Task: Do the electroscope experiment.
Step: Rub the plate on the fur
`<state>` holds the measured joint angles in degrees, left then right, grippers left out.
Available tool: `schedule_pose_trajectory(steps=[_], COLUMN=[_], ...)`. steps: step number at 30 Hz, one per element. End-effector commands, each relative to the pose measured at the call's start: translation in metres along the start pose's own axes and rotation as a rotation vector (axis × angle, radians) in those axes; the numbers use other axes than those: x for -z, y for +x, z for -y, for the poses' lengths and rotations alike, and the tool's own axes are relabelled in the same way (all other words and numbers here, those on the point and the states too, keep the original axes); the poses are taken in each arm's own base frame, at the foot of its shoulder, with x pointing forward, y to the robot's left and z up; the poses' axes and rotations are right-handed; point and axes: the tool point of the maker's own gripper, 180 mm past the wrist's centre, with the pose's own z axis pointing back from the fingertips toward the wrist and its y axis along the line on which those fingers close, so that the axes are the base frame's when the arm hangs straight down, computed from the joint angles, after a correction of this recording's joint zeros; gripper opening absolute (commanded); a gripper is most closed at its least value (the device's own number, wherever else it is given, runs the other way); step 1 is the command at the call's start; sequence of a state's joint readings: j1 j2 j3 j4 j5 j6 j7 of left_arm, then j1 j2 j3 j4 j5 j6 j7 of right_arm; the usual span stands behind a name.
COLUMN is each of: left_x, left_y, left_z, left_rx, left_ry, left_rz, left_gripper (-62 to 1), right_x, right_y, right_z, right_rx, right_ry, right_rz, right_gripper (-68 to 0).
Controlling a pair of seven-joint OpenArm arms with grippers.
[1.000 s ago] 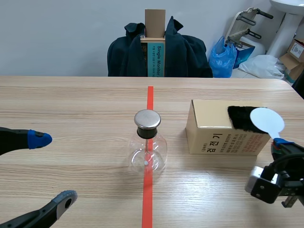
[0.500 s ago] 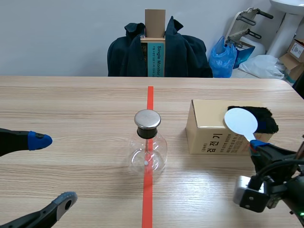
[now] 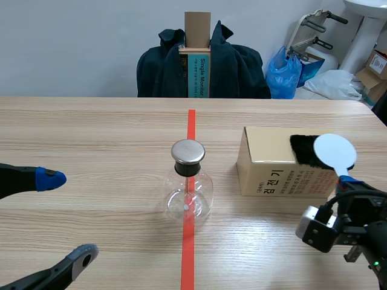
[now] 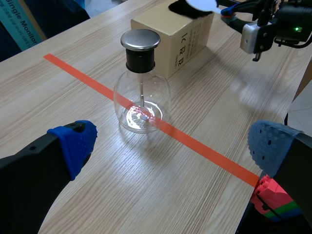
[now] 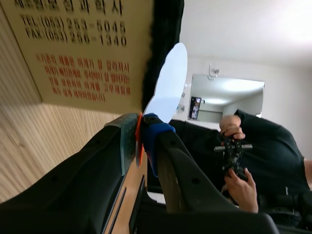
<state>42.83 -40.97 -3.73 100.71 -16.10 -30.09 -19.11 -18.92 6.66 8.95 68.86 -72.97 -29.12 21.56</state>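
Pinching the white paddle (image 3: pixel 334 151) by its handle, the right gripper (image 3: pixel 346 181) holds it near level, disc foremost, by the black fur (image 3: pixel 302 150) on the box (image 3: pixel 266 163), right of the flask (image 3: pixel 188 187); the left gripper (image 3: pixel 68 217) gapes wide.

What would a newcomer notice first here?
The clear glass flask with a metal cap, standing mid-table on the orange-red tape line. Then the white round paddle, clamped in the right pincer, at the black fur patch on the tan cardboard box. The left pincer is open, facing the flask.
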Motion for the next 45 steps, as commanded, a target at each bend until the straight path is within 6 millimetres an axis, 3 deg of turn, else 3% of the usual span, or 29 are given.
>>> schedule_pose_trajectory(steps=[1,3,5,10,14,16,21,22,25,27,30,32,36,37,40,42,45], left_x=[0.002,0.002,0.002,0.002,0.002,0.002,0.002,0.002,0.002,0.002,0.002,0.002,0.002,0.002,0.002,0.002,0.002], left_y=[0.007,0.007,0.007,0.006,0.006,0.006,0.006,0.006,0.006,0.006,0.006,0.006,0.006,0.006,0.006,0.006,0.006], left_z=[0.0,0.0,0.0,0.0,0.0,0.0,0.0,0.0,0.0,0.0,0.0,0.0,0.0,-0.001,-0.001,-0.001,-0.001], left_rx=[-0.005,-0.005,-0.005,-0.004,-0.004,-0.004,-0.004,-0.004,-0.004,-0.004,-0.004,-0.004,-0.004,-0.003,-0.003,-0.003,-0.003], left_ry=[0.001,0.0,0.0,0.001,0.001,0.001,0.001,0.001,0.001,0.001,0.002,0.002,0.004,0.004,0.004,0.004,0.004], left_rz=[0.032,0.031,0.031,0.028,0.028,0.028,0.028,0.028,0.028,0.026,0.025,0.025,0.025,0.025,0.025,0.025,0.025], left_gripper=[1.4,1.4,1.4,1.4,1.4,1.4,1.4,1.4,1.4,1.4,1.4,1.4,1.4,1.4,1.4,1.4,1.4], right_x=[0.002,0.001,0.002,0.006,0.002,0.002,0.005,0.005,0.004,0.004,0.006,0.005,0.005,0.005,0.006,0.005,0.006], right_y=[0.006,0.027,0.029,-0.01,0.024,0.028,-0.015,-0.013,0.018,0.022,-0.007,-0.014,0.019,0.02,-0.009,-0.016,0.008], right_z=[0.008,0.009,0.01,0.012,0.01,0.01,0.011,0.011,0.011,0.011,0.014,0.013,0.013,0.013,0.016,0.016,0.015], right_rx=[-0.046,-0.05,-0.042,-0.04,-0.051,-0.042,-0.042,-0.052,-0.062,-0.051,-0.04,-0.042,-0.049,-0.044,-0.035,-0.04,-0.051], right_ry=[-0.012,-0.012,-0.019,-0.025,-0.013,-0.019,-0.02,-0.018,-0.014,-0.02,-0.046,-0.037,-0.033,-0.035,-0.058,-0.055,-0.049], right_rz=[0.097,0.218,0.21,-0.005,0.204,0.211,-0.024,0.003,0.18,0.179,-0.009,-0.037,0.151,0.143,-0.029,-0.061,0.086], right_gripper=[-66.7,-66.7,-66.7,-66.7,-66.7,-66.7,-66.7,-66.7,-66.7,-66.7,-66.7,-66.7,-66.7,-66.7,-66.7,-66.7,-66.7])
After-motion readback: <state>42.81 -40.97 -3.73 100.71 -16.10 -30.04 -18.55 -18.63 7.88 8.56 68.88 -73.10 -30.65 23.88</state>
